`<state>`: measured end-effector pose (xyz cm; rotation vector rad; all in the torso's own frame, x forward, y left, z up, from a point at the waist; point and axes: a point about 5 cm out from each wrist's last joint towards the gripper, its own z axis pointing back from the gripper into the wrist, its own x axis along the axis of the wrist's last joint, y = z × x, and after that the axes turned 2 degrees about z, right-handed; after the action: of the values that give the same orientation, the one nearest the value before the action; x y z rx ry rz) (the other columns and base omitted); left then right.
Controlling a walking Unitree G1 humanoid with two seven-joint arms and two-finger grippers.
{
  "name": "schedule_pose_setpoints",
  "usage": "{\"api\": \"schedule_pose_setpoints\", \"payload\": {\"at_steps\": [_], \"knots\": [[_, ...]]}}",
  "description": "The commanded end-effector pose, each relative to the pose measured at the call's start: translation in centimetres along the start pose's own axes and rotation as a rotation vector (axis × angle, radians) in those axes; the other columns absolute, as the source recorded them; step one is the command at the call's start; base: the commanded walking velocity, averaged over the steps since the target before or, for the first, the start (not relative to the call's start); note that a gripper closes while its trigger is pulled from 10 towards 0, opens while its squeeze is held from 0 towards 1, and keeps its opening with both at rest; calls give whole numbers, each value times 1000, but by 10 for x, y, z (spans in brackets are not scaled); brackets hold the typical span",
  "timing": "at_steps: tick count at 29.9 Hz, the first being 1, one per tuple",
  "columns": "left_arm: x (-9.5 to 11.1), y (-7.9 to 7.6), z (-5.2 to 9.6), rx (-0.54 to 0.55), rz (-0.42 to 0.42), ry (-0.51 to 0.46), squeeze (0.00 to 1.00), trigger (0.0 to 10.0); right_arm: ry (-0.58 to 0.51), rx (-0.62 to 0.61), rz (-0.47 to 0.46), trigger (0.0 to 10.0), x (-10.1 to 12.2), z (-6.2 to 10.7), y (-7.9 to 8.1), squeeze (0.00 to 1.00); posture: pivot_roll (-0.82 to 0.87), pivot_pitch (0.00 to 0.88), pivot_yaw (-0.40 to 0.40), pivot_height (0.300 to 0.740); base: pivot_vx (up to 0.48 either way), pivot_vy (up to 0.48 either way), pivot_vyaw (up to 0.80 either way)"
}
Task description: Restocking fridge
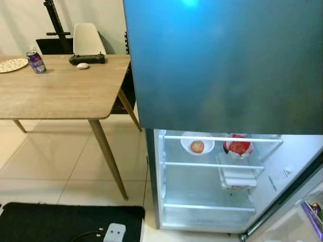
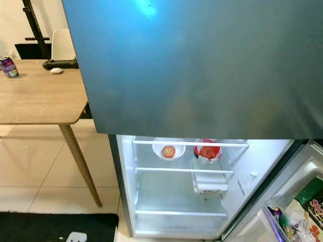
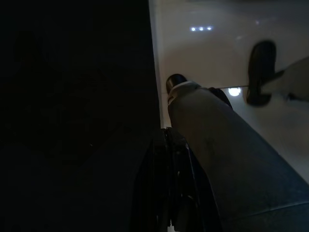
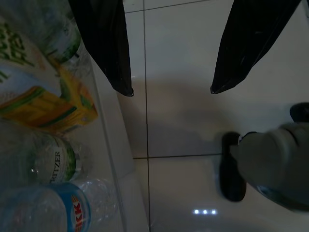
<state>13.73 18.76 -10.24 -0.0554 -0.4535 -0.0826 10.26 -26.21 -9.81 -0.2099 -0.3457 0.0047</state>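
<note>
Beside table (image 1: 60,96) edge | fridge (image 1: 202,176) open (shelves roomy) | right gripper (image 4: 171,89) fingers spread; left gripper unclear

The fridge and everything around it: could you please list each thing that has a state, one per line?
Fridge door: swung open, its shelf stocked.
Fridge shelves: lit, mostly bare.
White bowl: upright on top shelf, holding a round orange item.
Red-topped container: beside the bowl on top shelf.
Soda can: upright on the table.
Right gripper: open, empty, above the floor.
Left gripper: too dark to tell.
</note>
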Motion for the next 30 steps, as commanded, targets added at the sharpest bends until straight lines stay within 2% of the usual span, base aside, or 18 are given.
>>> {"api": "schedule_pose_setpoints", "payload": {"at_steps": [1,7,30], "knots": [[-6,-6,0,-14,-3,25,0,10000,-8,0,-6,10000,4,0,0,0,-76,0,-11,740,-262,0,0],[-6,-7,0,-17,-2,24,0,10000,-13,6,-5,10000,7,-1,6,0,-76,0,-15,740,-264,0,0],[-7,-8,-1,-23,-18,29,0,10000,-22,15,1,10000,10,-1,6,0,-82,0,-11,740,-268,0,0]]}}
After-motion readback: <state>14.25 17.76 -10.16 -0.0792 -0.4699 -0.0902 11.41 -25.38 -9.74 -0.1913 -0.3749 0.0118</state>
